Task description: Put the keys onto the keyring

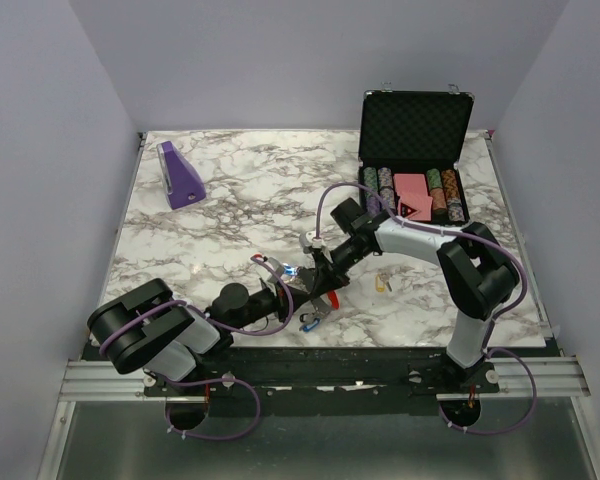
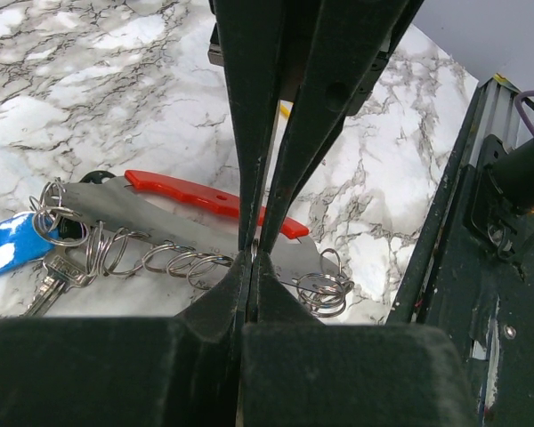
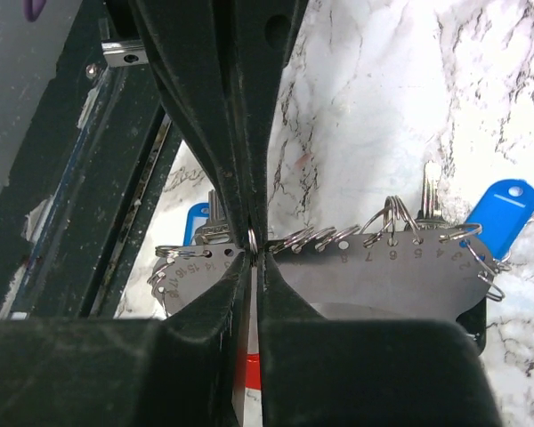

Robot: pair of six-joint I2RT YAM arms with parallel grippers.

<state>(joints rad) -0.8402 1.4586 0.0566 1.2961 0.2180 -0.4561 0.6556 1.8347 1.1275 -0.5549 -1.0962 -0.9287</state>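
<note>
top: the keyring (image 1: 320, 308) is held above the counter (image 1: 230, 210) near its front edge, where both arms meet; a yellow key (image 1: 382, 283) lies apart to its right

left wrist: left jaws pressed together on a thin ring at the grey tag (image 2: 160, 218) edge, red crescent (image 2: 196, 191) beyond

right wrist: right jaws likewise pinch one ring on the tag's top edge; a blue key (image 3: 498, 209) hangs further along

light, stiff, slippery wire; the flat tag looks the surer hold
</note>
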